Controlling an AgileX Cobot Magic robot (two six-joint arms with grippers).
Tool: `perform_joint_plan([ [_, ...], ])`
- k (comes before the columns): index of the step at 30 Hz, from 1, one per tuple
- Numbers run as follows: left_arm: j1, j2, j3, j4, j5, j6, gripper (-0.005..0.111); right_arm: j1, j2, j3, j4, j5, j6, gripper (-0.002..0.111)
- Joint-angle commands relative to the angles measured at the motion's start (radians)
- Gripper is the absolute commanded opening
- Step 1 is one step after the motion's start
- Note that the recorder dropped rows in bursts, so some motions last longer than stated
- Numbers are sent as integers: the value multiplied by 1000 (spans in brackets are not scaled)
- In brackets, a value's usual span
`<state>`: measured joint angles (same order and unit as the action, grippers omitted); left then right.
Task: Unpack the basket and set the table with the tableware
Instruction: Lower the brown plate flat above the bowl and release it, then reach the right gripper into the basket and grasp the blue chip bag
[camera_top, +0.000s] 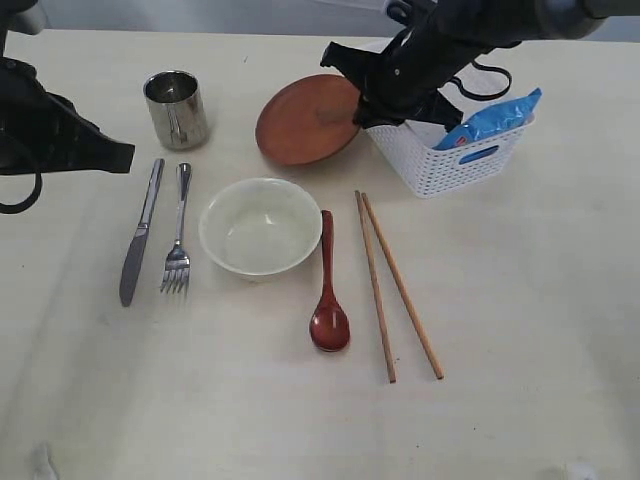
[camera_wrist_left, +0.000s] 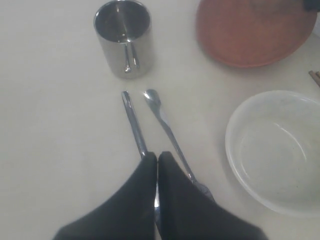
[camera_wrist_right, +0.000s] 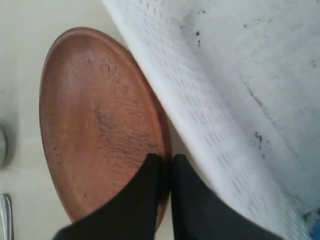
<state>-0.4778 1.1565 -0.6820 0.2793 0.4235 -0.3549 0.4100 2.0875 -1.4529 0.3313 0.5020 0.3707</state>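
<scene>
White plastic with perforated lattice sides, the rectangular basket (camera_top: 440, 165) sits at the far right of the pale cream wood-look table (camera_top: 520, 330), close to its far edge. We read its long axis as running on a slant from far-left to near-right. A blue crisp packet (camera_top: 495, 118) lies inside it, poking above the rim.

Just beside the basket's left wall is the brown round wooden plate (camera_top: 300, 120). It looks tilted, with its right edge up by the basket. The right gripper (camera_top: 365, 105) reaches between the two, and in its wrist view the black fingers (camera_wrist_right: 150, 200) are pinched together on the plate's rim, with the basket wall (camera_wrist_right: 200, 110) close alongside.

Nearer to us, the white round bowl (camera_top: 262, 185) stands upright and empty at the centre. Right of it lies the reddish-brown wooden spoon (camera_top: 328, 290), handle far and scoop near. Next come the two wooden chopsticks (camera_top: 401, 286), almost touching at their far ends and spread at the near ends.

Left of the bowl the steel fork (camera_top: 179, 235) and steel knife (camera_top: 140, 235) lie side by side, apart, tines and blade pointing near. The shiny steel cup (camera_top: 177, 108) stands upright beyond their handles.

Bare tabletop stretches right of the chopsticks and along the near edge.

The left gripper (camera_top: 125, 157) hangs at the left edge above the knife and fork, its fingers (camera_wrist_left: 135, 200) pressed together with nothing between them.
</scene>
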Motion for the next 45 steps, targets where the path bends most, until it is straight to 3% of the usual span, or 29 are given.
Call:
perform_joint_plan([
  [1,3,-8,6,-2,1,-8,0,-9,1,0,-11,9,7,0],
  [15,3,-8,6,-2,3,-8,0,-9,1,0,-19,64,21,1],
  [20,3,-8,6,-2,3,-8,0,-9,1,0,-22,71,17,34],
  [23,3,-8,6,-2,3,-8,0,-9,1,0,-22,71,19,47],
  [33,3,-8,6,-2,3,-8,0,-9,-95,-64,-23,108,-20,44],
  [40,3,-8,6,-2,3,-8,0,-44,-207,-210,-231,356,-163,44],
  [45,3,-8,6,-2,3,-8,0,-100,-218,-288,-264,702,-613,47],
])
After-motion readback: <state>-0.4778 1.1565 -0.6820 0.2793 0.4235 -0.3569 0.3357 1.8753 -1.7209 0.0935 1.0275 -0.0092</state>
